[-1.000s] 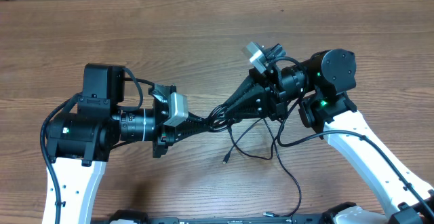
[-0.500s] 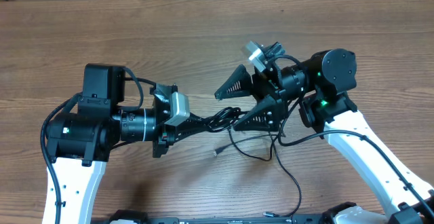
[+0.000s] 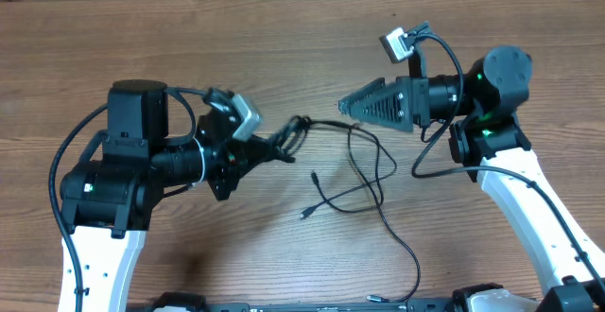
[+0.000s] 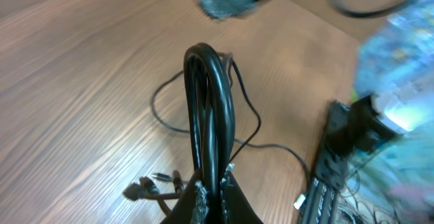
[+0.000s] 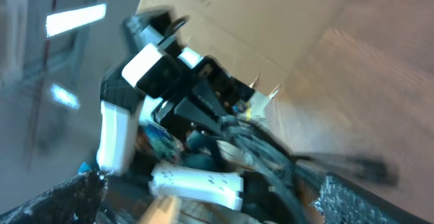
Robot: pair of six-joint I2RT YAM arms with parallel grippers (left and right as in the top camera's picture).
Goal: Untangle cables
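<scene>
Wood-grain bench [image 3: 189, 28] spreads beneath both arms. Nearest the robot's bases, a single thin strand of the cables [image 3: 299, 128] curves away toward the near edge. A little farther in, two small plug ends [image 3: 307, 215] lie loose on the wood, near each other, joined to slack curves that sprawl across the middle.

Beyond those, the left fingers [image 3: 274, 148] are clamped tight on a bunched loop of the cables. In the left wrist view the loop stands upright out of the fingertips, held above the wood, with thinner strands dropping from it to the bench.

Farthest back, the right fingers [image 3: 373, 104] are spread wide and hold nothing. They point toward the loop, close but apart. The right wrist view is blurred.
</scene>
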